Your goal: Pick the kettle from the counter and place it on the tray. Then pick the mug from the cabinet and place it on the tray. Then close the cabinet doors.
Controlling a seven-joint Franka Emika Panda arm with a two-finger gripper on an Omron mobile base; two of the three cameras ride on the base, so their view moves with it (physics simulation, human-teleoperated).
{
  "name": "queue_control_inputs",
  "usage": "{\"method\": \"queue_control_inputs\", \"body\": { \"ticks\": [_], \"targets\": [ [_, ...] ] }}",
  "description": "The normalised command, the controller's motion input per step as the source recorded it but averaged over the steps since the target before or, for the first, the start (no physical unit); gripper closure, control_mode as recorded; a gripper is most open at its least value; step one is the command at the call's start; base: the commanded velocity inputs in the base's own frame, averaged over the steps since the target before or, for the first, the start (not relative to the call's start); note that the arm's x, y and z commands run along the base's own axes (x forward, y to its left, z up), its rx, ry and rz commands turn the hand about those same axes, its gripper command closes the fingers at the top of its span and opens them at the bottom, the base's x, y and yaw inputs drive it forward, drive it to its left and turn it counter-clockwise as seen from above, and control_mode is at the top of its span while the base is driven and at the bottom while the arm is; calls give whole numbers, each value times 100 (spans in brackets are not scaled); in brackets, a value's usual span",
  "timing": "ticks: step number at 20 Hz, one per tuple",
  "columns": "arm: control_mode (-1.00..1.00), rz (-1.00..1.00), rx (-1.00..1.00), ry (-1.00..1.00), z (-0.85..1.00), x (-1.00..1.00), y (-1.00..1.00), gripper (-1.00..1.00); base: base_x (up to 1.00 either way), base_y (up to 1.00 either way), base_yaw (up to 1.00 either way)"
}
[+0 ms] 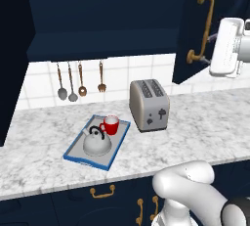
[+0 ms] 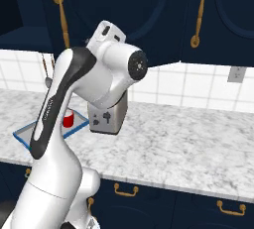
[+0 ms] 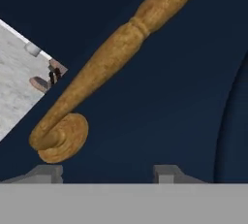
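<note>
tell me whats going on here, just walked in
The white robot arm is working on the dark navy cabinet door: its gripper, jaws apart, sits right at the door's vertical brass handle. The squat silver kettle and the small red mug already stand on the blue-rimmed tray on the marbled counter, beside a silver toaster.

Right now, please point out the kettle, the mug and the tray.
kettle [image 1: 97, 143]: left base view, on its dome.
mug [image 1: 111, 125]: left base view, on its red side.
tray [image 1: 86, 161]: left base view, on its blue front rim.

One kettle [image 1: 96, 142], one mug [image 1: 111, 124], one tray [image 1: 76, 154], one toaster [image 1: 149, 104], four hanging utensils [image 1: 72, 82].
</note>
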Motion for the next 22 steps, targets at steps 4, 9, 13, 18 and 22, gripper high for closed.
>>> {"method": "queue_control_inputs", "body": {
  "ticks": [4, 9, 13, 18, 22],
  "targets": [
    [-100, -27, 0, 3, -1, 83, 4, -100, 0, 0, 0],
    [-100, -27, 0, 5, -9, 92, 3, -100, 0, 0, 0],
    [-100, -26, 0, 7, -18, 93, 3, -100, 0, 0, 0],
    [-100, -24, 0, 7, -24, 84, 1, -100, 0, 0, 0],
    [-100, -18, 0, 7, -22, 79, 0, -100, 0, 0, 0]
  ]
}}
